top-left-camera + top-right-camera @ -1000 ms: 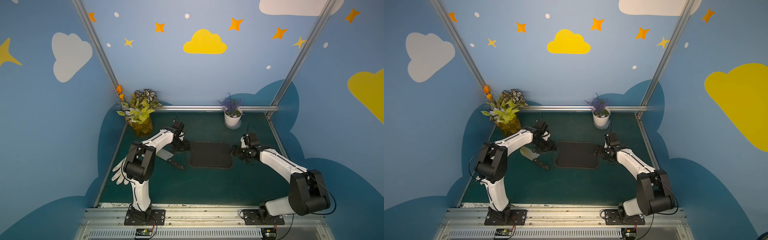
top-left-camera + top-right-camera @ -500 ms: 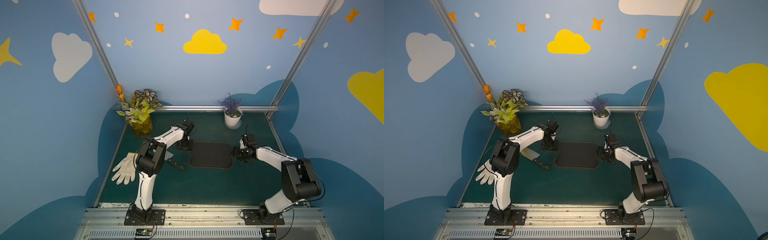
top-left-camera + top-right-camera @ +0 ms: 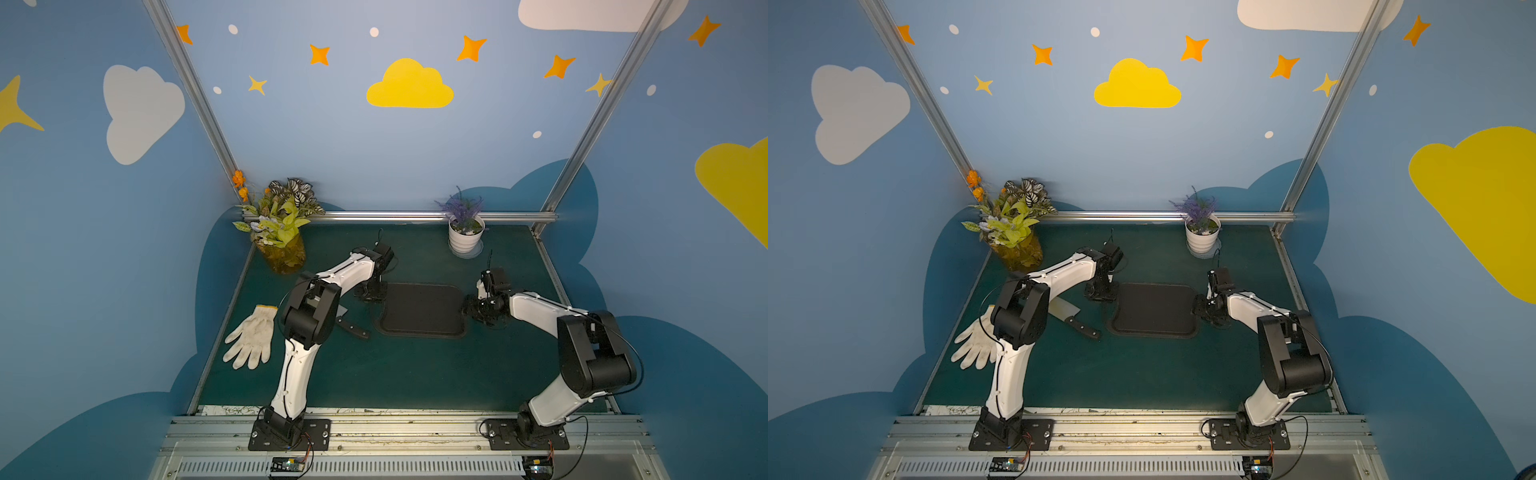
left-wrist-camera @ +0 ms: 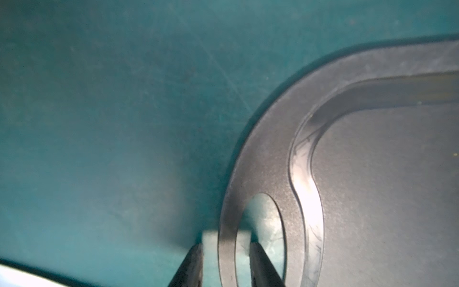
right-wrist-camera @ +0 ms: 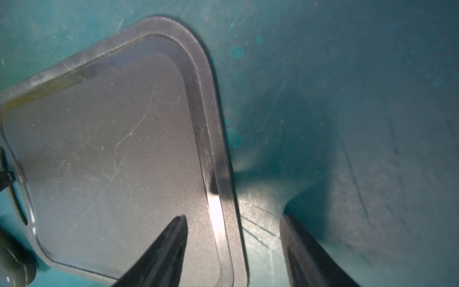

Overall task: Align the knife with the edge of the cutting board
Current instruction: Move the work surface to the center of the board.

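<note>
Left jaws straddle the slot rim of the cutting board (image 3: 422,309) mid-frame, clamped or not I cannot tell, right jaws gape over its right edge; an uneven tug could swing it into the knife (image 3: 1075,320) lying askew just left.

The black grooved-rim rounded-rectangle cutting board (image 4: 372,198) is straddled by the fingers (image 4: 193,266) of the left gripper (image 4: 226,251), one in the slot, one outside the edge. Its opposite edge is placed between the fingers (image 5: 169,248) of the right gripper (image 5: 236,218). The silver-bladed black-handled cleaver (image 3: 1075,318) is laid on the dark green mat (image 3: 1142,374), outside the left fingers, apart from the board.
</note>
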Tool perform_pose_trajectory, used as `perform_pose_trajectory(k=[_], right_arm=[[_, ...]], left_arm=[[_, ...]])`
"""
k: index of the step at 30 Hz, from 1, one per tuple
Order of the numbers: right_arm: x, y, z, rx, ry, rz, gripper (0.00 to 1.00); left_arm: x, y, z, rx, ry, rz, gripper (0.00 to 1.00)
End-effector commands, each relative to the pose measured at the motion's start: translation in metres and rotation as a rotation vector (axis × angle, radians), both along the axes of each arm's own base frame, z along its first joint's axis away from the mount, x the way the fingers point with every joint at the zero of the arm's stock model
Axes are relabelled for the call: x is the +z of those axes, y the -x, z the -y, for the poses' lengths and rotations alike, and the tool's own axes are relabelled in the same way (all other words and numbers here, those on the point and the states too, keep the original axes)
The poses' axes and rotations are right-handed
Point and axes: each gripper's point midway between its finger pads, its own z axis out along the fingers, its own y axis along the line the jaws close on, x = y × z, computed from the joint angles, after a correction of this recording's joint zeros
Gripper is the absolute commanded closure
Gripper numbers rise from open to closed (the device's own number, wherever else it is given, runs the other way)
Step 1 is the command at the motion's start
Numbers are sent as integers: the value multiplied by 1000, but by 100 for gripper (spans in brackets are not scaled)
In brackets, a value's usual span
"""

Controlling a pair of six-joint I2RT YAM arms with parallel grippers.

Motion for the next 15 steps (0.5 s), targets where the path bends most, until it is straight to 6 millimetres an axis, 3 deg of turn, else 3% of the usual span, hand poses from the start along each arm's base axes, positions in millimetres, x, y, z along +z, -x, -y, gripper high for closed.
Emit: perform_pose_trajectory(k=[1,15], right_arm=[[-14,5,-6,30,5,-30,36],[-21,13,-22,76,43,-59,36]], left_arm=[[-25,18,-12,-22,-91,-85,69],[-28,39,-23,-39,-194,-107,80]])
